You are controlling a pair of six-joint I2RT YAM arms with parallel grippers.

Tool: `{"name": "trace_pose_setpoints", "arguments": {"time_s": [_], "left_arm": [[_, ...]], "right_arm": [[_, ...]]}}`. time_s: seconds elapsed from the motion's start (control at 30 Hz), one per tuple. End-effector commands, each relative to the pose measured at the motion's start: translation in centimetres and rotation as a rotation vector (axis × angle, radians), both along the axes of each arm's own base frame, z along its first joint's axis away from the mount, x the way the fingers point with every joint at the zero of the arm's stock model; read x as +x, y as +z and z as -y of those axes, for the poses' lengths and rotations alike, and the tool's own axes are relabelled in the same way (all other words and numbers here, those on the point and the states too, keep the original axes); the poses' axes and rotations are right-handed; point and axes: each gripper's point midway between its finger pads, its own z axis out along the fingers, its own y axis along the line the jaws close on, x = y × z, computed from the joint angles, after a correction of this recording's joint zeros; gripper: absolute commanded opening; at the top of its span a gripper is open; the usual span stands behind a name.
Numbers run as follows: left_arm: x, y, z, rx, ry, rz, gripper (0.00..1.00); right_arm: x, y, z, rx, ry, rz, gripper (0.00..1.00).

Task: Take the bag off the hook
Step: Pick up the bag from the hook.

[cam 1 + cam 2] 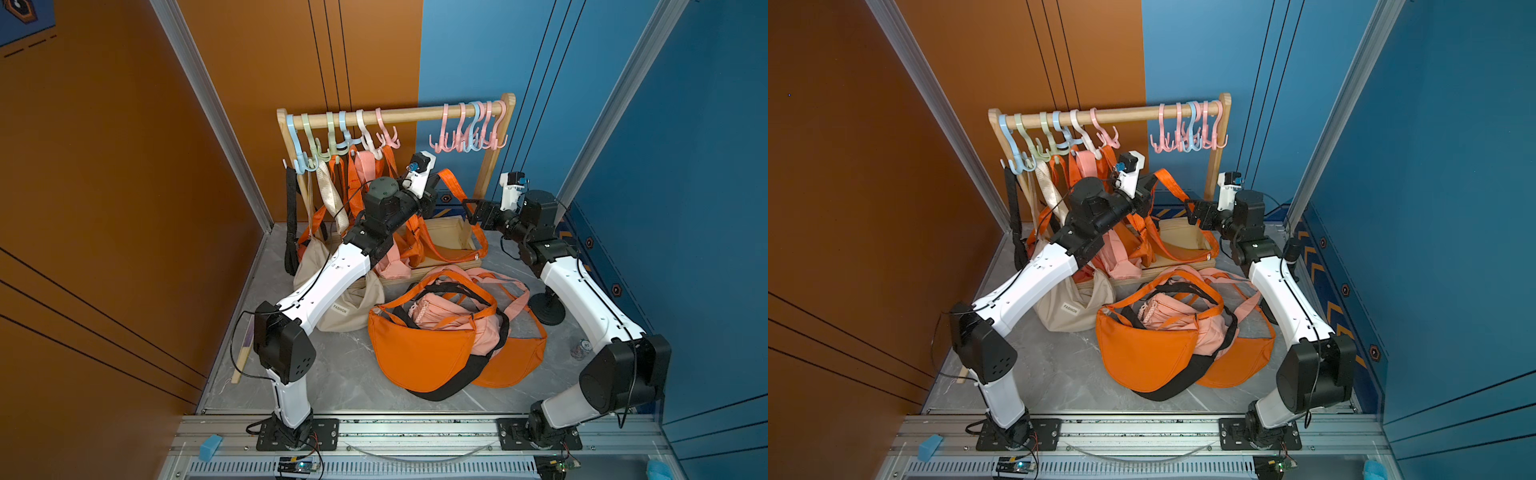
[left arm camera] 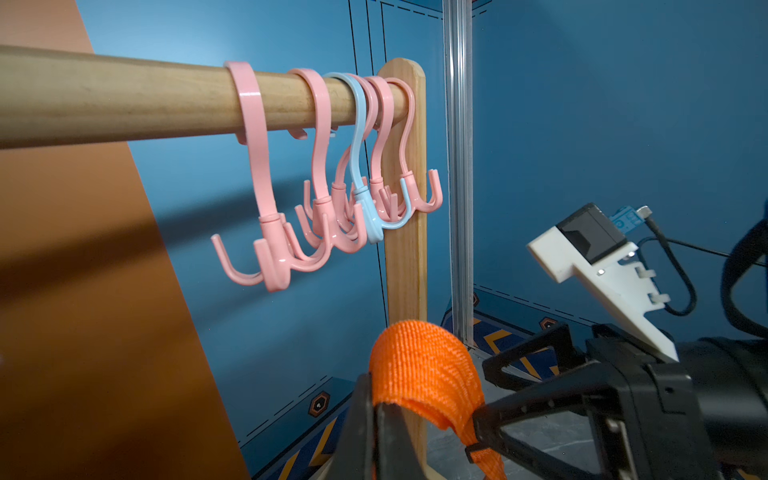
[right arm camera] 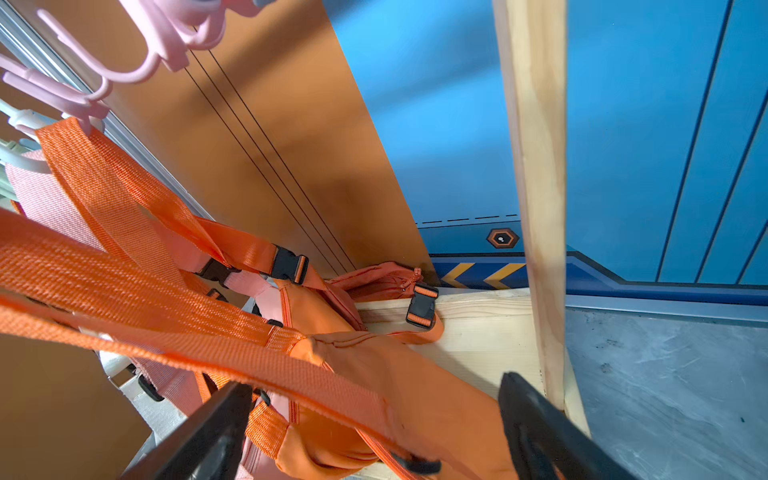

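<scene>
Left claw [image 2: 424,411] pinches the orange strap [image 2: 419,361] tight, holding it up below the rail of the one wooden rack [image 1: 399,112], between two hook clusters: six hooks [image 1: 342,124] at left, five pink plus one blue hook [image 2: 361,166] at right. The orange bag [image 3: 374,361] slumps on the rack's base [image 3: 478,332]. Right claw [image 1: 473,212] gapes wide, holding nothing, just beside the right post [image 3: 536,208]. On the table [image 1: 332,374] lie two orange bags [image 1: 419,353], one pink bag [image 1: 444,311] and one cream bag [image 1: 353,303]. Both arms reach far with elbows bent, and the right wrist points leftward.

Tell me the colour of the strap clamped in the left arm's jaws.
Orange: the strap is woven webbing, seen best in the left wrist view.
</scene>
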Motion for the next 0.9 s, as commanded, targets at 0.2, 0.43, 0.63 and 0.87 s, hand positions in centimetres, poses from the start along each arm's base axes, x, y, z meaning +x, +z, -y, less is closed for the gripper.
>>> {"name": "trace_pose_setpoints", "arguments": {"time_s": [0.2,0.43,0.63,0.87], "left_arm": [[-0.9,1.8,-0.5,-0.028,0.003,0.025,0.0],[-0.6,0.5,-0.3,-0.015,0.002,-0.001,0.0],[-0.4,0.2,-0.2,-0.014,0.002,-0.007,0.0],[-0.3,-0.3,-0.3,-0.008,0.004,-0.02,0.0]], "right_arm": [[1.1,-0.5,-2.6,-0.023,0.05,0.025,0.87],[1.7,0.5,-3.4,-0.001,0.089,0.039,0.51],[1.7,0.6,-3.9,-0.001,0.094,0.04,0.27],[1.4,2.0,-2.9,-0.002,0.068,0.067,0.0]]}}
